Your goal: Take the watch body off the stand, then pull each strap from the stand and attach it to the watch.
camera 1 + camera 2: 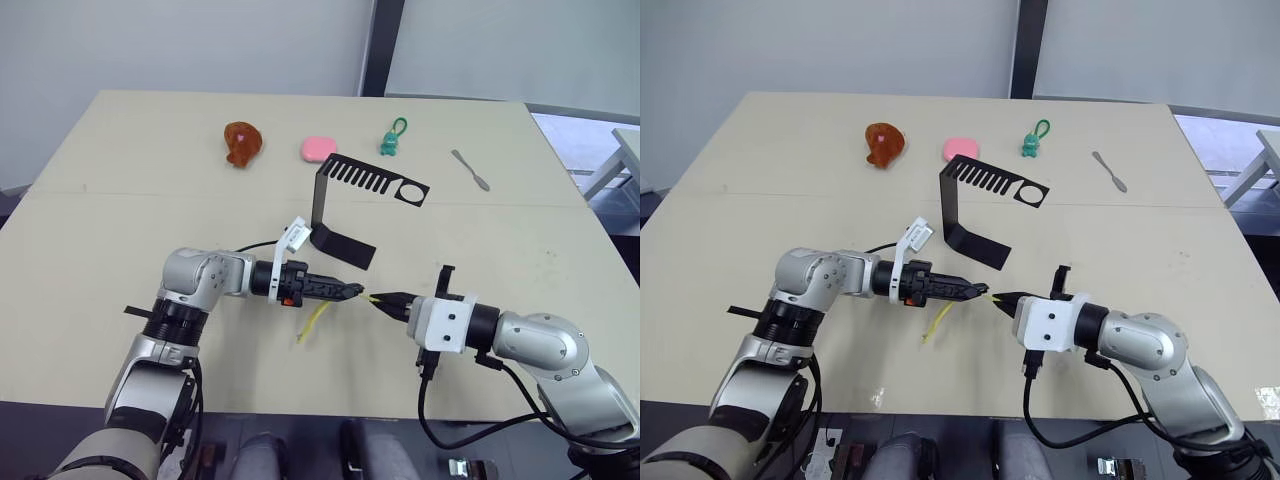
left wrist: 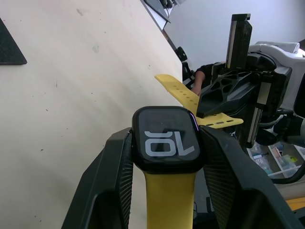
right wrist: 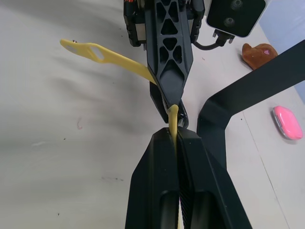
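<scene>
my head pair looks forward and down over the table [image 1: 120,230] from above, both eyes sharing the stand [image 1: 335,215] and both arms. my left wrist camera sits very close behind the watch body [image 2: 166,138], facing the right gripper [image 2: 224,95]; my right wrist camera faces back at the left gripper [image 3: 169,62].

The stand [image 1: 345,205] stood mid-tabletop [image 1: 120,220]. Behind it lay a toy drumstick [image 1: 242,143], a soap bar [image 1: 318,148] and a keyring figure [image 1: 391,140] left to right, with a spatula [image 1: 470,170] farther right. The two pincers met before it.
</scene>
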`<state>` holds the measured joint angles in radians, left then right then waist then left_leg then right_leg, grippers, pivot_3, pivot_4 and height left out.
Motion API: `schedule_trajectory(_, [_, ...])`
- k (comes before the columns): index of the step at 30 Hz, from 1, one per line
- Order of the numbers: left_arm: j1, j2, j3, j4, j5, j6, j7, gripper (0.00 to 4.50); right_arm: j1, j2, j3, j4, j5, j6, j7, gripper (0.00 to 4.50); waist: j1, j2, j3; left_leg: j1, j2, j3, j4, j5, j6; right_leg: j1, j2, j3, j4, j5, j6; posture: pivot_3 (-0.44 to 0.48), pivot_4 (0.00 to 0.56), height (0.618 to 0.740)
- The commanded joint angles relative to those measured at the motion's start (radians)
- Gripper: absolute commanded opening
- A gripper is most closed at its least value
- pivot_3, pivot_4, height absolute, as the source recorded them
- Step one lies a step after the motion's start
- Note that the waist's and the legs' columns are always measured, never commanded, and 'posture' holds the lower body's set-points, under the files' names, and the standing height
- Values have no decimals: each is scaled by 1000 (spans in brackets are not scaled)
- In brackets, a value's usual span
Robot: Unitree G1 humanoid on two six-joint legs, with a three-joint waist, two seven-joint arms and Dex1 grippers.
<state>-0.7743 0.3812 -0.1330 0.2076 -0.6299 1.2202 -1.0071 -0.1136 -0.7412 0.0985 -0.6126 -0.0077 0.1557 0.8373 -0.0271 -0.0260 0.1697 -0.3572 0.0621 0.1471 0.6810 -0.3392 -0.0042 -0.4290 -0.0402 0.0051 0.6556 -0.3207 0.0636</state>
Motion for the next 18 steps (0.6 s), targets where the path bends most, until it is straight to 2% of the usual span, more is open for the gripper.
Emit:
schedule_trajectory(1, [-13, 9, 24, -24, -21, -16, -11, 1602, -9, -11, -45, -14, 19, 4, -8, 0, 0, 0, 0, 0, 0, 0, 0, 0, 0, 0, 0, 0, 0, 0, 0, 0, 150, 740])
schedule_trajectory(18, [-9, 0, 23, -35, -26, -21, -3, 1602, -24, 9, -18, 3, -5, 20, -21, 0, 0, 0, 0, 0, 0, 0, 0, 0, 0, 0, 0, 0, 0, 0, 0, 0, 150, 740])
